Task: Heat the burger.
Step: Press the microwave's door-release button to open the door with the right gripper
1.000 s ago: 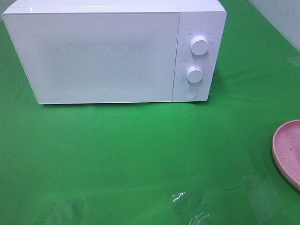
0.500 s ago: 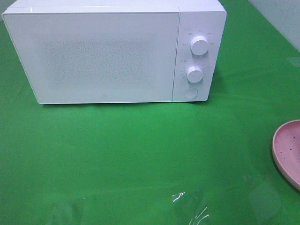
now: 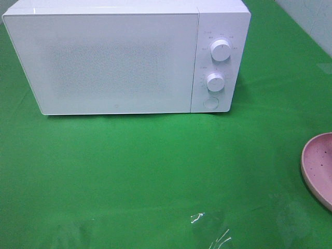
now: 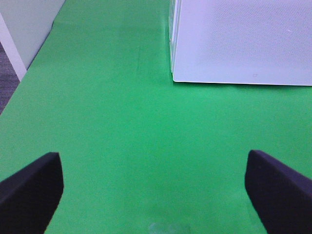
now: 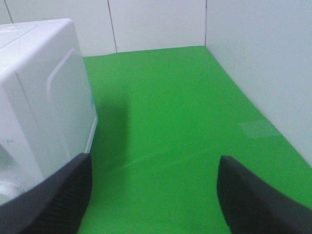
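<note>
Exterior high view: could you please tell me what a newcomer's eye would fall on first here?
The big white microwave, door shut, fills the back left of the green cloth, with two round knobs on its right panel. A pink speckled plate sits cut off at the right edge, bare where visible. No burger shows in any view.

A mock-up kitchen corner in a robotics lab: a bench (image 3: 155,171) covered edge to edge in bright green cloth carries a single white microwave (image 3: 114,62), its door shut, standing just ahead of the left hand (image 4: 155,192) and close beside the right hand (image 5: 153,195). Plain white panel walls (image 5: 156,22) close off the bench ahead of the right hand, and grey floor (image 4: 6,73) shows beyond the bench edge off to one side of the left hand.
</note>
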You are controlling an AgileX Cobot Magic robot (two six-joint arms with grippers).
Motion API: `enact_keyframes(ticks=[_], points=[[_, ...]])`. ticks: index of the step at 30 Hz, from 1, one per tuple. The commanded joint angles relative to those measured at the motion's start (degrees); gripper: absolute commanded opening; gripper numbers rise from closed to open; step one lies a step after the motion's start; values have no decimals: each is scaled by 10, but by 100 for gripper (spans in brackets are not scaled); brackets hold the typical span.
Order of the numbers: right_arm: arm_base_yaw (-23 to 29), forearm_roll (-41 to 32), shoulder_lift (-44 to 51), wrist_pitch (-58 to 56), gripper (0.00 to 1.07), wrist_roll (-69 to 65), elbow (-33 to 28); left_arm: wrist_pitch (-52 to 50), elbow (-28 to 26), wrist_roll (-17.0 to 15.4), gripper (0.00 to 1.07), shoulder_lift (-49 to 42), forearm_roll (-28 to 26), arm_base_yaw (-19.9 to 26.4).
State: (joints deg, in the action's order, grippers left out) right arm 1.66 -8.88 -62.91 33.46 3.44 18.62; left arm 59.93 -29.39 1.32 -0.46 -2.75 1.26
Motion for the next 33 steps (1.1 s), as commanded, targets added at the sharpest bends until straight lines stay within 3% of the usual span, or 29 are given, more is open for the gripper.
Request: enact_keyframes(ticks=[1, 2, 8, 9, 10, 11, 22, 25, 29, 33], points=[[65, -52, -30, 44, 68, 86, -2, -6, 2, -1, 93, -12, -5, -3], [65, -52, -30, 44, 68, 86, -2, -6, 2, -1, 93, -12, -5, -3], [179, -172, -74, 103, 68, 195, -2, -6, 2, -1, 93, -12, -5, -3], [179, -172, -74, 103, 68, 195, -2, -6, 2, -1, 93, -12, -5, -3], [214, -201, -87, 128, 68, 209, -2, -6, 2, -1, 93, -12, -5, -3], [214, -201, -87, 128, 68, 209, -2, -6, 2, -1, 93, -12, -5, -3], [400, -378, -180, 276, 68, 249, -2, -6, 2, -1, 93, -12, -5, -3], [424, -398, -195, 295, 68, 249, -2, -6, 2, -1, 93, -12, -5, -3], [495, -458, -238, 324, 68, 247, -2, -6, 2, -1, 93, -12, -5, -3], [520, -469, -256, 325, 68, 244, -2, -6, 2, -1, 93, -12, -5, -3]])
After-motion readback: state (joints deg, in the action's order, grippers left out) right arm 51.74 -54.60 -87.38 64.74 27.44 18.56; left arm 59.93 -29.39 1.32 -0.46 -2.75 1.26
